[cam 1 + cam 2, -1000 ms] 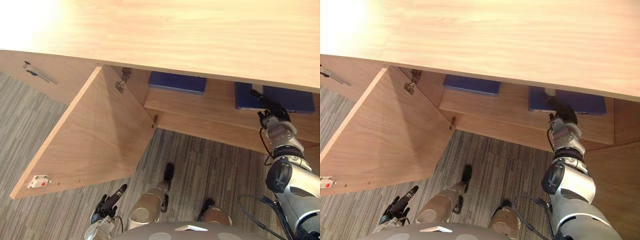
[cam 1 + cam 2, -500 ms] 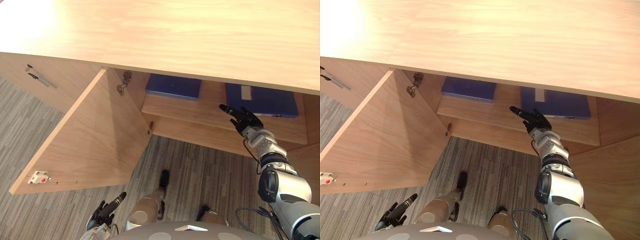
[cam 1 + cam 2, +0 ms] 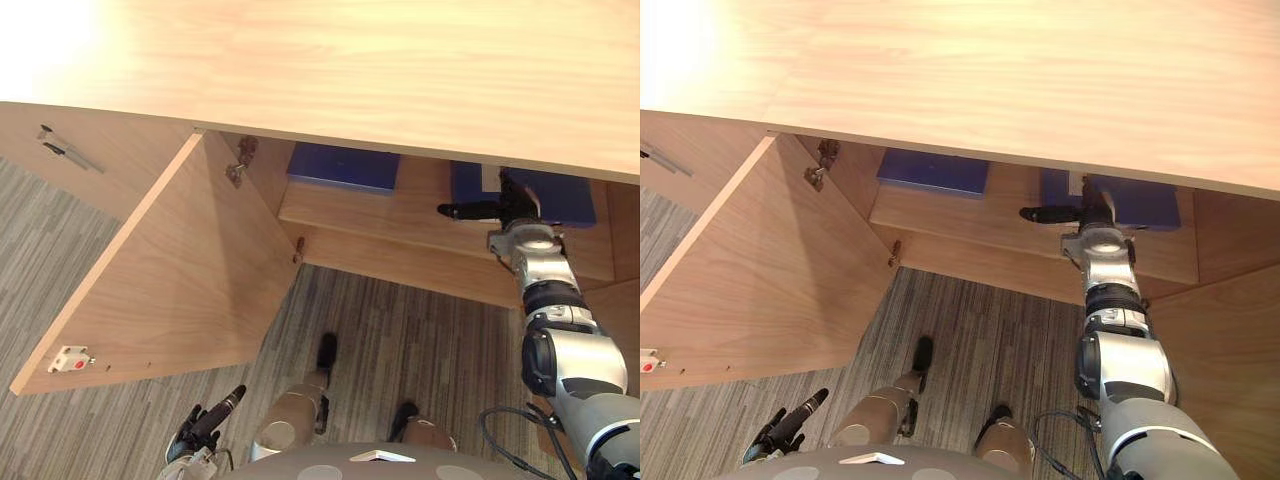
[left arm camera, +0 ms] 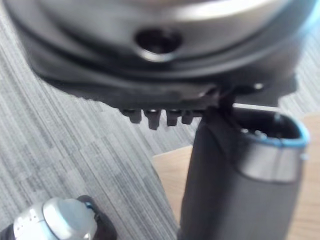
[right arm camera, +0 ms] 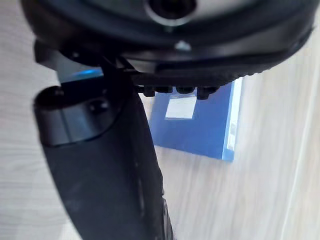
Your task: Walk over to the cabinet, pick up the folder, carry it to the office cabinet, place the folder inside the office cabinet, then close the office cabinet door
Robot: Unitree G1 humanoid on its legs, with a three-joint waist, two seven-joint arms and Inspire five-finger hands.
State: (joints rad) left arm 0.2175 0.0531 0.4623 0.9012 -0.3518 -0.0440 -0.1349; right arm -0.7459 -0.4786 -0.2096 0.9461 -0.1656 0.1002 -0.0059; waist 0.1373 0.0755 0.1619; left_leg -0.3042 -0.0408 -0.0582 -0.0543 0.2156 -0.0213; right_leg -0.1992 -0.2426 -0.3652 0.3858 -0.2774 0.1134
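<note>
My right hand [image 3: 515, 200]: fingers slack, thumb straight, gripping nothing. Left hand [image 3: 203, 428] idle, relaxed. I judge the placing done. I should back out toward 6 o'clock, clear of the shelf [image 3: 400, 218] lip, before swinging the door [image 3: 190, 280] at 9 o'clock. Folder [image 5: 200, 127]: dark blue, white label, flat on the shelf at my hand's 12 o'clock.
</note>
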